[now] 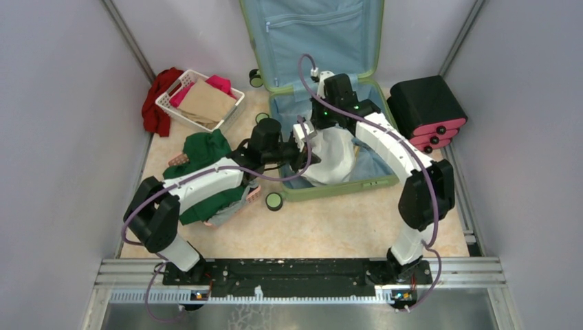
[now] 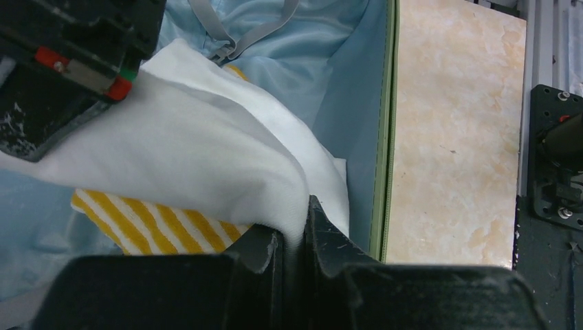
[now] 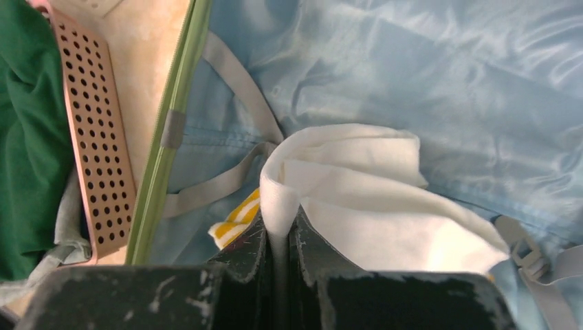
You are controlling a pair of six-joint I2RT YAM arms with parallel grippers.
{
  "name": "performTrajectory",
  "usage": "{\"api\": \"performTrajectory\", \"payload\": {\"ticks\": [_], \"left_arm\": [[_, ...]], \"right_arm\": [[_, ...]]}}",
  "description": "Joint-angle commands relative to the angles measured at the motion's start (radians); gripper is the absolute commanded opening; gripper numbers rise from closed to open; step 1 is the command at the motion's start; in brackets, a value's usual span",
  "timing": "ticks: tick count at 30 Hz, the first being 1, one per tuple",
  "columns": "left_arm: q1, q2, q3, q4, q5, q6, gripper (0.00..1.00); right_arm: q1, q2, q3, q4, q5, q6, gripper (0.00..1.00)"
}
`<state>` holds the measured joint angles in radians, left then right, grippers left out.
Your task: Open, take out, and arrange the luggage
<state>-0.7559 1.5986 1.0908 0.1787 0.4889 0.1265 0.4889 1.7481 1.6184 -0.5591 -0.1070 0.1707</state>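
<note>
The sage-green luggage (image 1: 344, 188) lies open on the floor, its lid (image 1: 316, 34) leaning on the back wall. On its light blue lining (image 3: 440, 75) lies a white cloth (image 1: 335, 155) over a yellow-striped cloth (image 2: 151, 220). My left gripper (image 2: 295, 223) is shut on a fold of the white cloth (image 2: 192, 158) near the case's green rim (image 2: 385, 137). My right gripper (image 3: 280, 230) is shut on another fold of the same cloth (image 3: 357, 199), with the striped cloth (image 3: 237, 220) peeking out beside it. In the top view both grippers, left (image 1: 297, 152) and right (image 1: 307, 132), meet over the case's left half.
A white basket (image 1: 234, 110) with tan and pink clothes and a red garment (image 1: 157, 96) sit at the back left. A green garment (image 1: 206, 151) in a pink perforated basket (image 3: 96, 158) lies left of the case. Black-and-pink stacked cases (image 1: 426, 110) stand at the right.
</note>
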Motion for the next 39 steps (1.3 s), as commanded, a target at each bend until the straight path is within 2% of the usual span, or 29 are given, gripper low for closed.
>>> {"api": "performTrajectory", "payload": {"ticks": [1, 9, 17, 33, 39], "left_arm": [[-0.010, -0.062, 0.019, 0.007, -0.011, -0.055, 0.00], [-0.008, -0.147, 0.057, -0.048, -0.111, -0.230, 0.00], [-0.005, -0.270, 0.044, -0.167, -0.197, -0.304, 0.00], [0.000, -0.602, -0.023, -0.517, -0.526, -0.511, 0.00], [0.000, -0.750, -0.155, -0.562, -0.632, -0.585, 0.00]], "right_arm": [[0.002, -0.144, -0.005, 0.182, 0.059, -0.039, 0.00], [0.003, -0.169, 0.109, 0.191, 0.046, 0.014, 0.00], [0.058, -0.123, 0.195, 0.192, 0.036, 0.056, 0.00], [0.302, 0.117, 0.447, 0.225, 0.122, 0.044, 0.00], [0.350, 0.229, 0.547, 0.232, 0.146, 0.044, 0.00]]}}
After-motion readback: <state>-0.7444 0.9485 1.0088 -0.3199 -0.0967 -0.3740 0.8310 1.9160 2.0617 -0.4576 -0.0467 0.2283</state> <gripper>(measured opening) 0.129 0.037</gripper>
